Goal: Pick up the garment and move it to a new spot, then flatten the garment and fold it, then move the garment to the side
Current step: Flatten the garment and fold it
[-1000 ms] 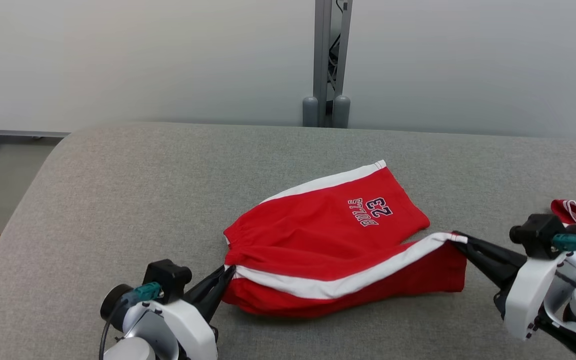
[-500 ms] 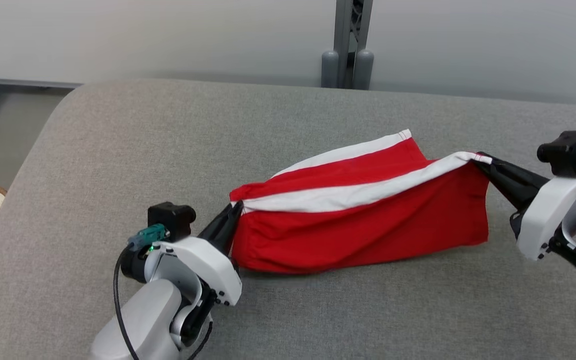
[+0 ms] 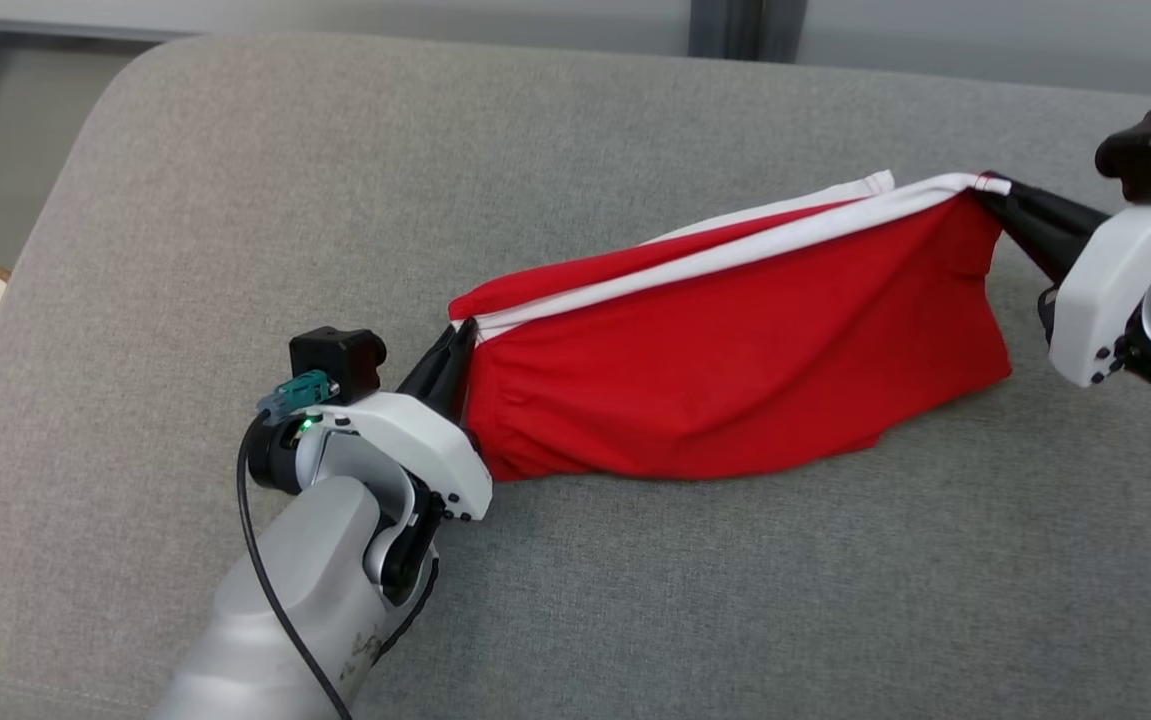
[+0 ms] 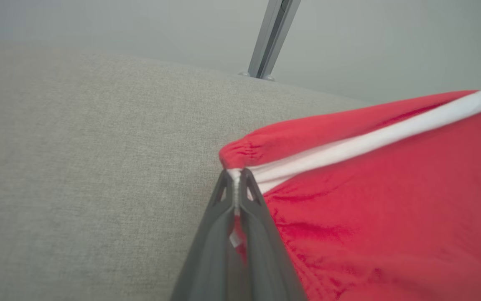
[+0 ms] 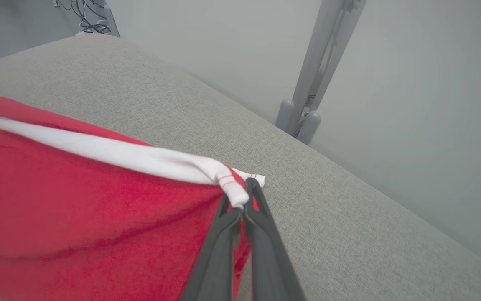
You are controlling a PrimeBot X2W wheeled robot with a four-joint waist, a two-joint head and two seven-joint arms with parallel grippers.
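Both ends were pinched: the left claw (image 3: 463, 338) was clamped on the waistband corner of the red shorts (image 3: 735, 390), and the right claw (image 3: 987, 192) on the white-striped hem corner. The shorts hung stretched between them, top edge raised, lower edge resting on the grey bench (image 3: 235, 200).
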